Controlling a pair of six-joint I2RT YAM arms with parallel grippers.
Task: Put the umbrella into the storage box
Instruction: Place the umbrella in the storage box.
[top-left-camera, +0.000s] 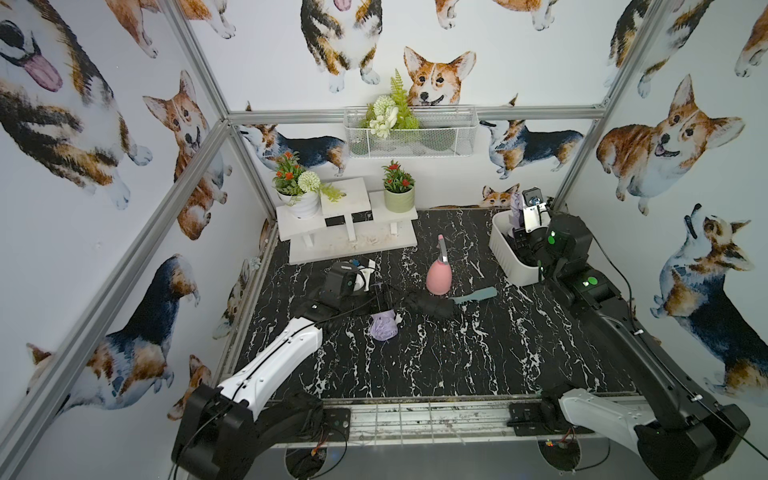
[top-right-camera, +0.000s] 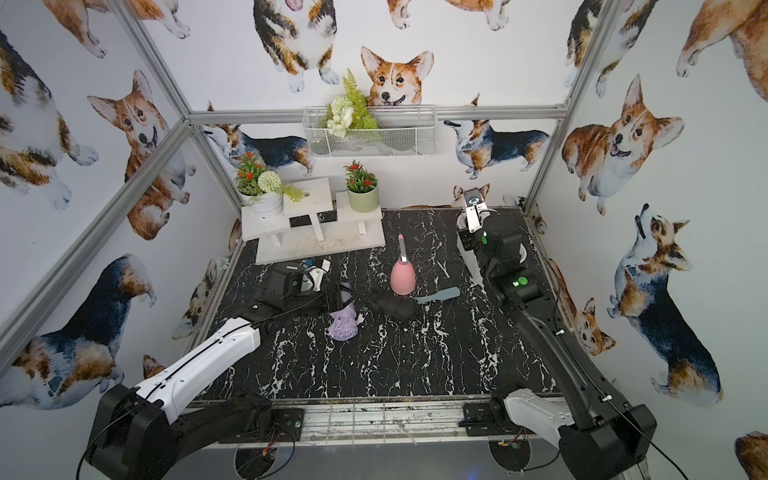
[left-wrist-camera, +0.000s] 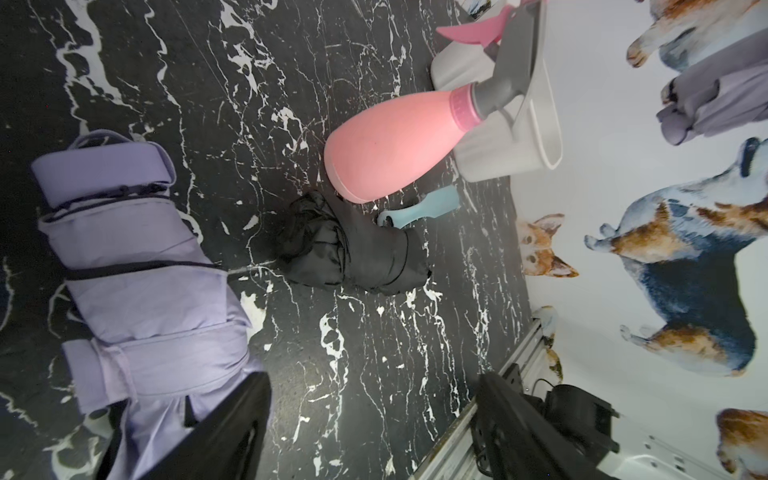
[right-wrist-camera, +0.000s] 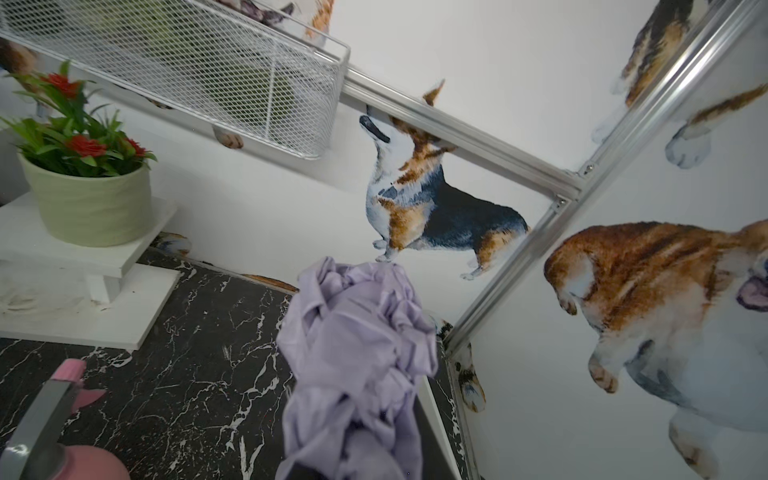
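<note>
A folded lilac umbrella (top-left-camera: 384, 327) (left-wrist-camera: 141, 291) lies on the black marble table. My left gripper (top-left-camera: 384, 302) (left-wrist-camera: 374, 419) hangs open just beside it, one finger (left-wrist-camera: 232, 424) against its cloth and nothing between the jaws. A folded black umbrella (top-left-camera: 430, 308) (left-wrist-camera: 357, 253) lies a little to the right. At the back right stands the white ribbed storage box (top-left-camera: 509, 258) (top-right-camera: 467, 254). My right gripper (top-left-camera: 520, 240) is up above it, shut on a second lilac umbrella (top-left-camera: 516, 208) (right-wrist-camera: 357, 353) that is not yet in the box. Its fingertips are hidden.
A pink spray bottle (top-left-camera: 439, 276) stands between the black umbrella and the box, with a light blue brush (top-left-camera: 478, 296) lying beside it. A white stepped shelf (top-left-camera: 353, 245) with potted plants fills the back left. A wire-mesh basket (top-left-camera: 411, 133) hangs on the back wall.
</note>
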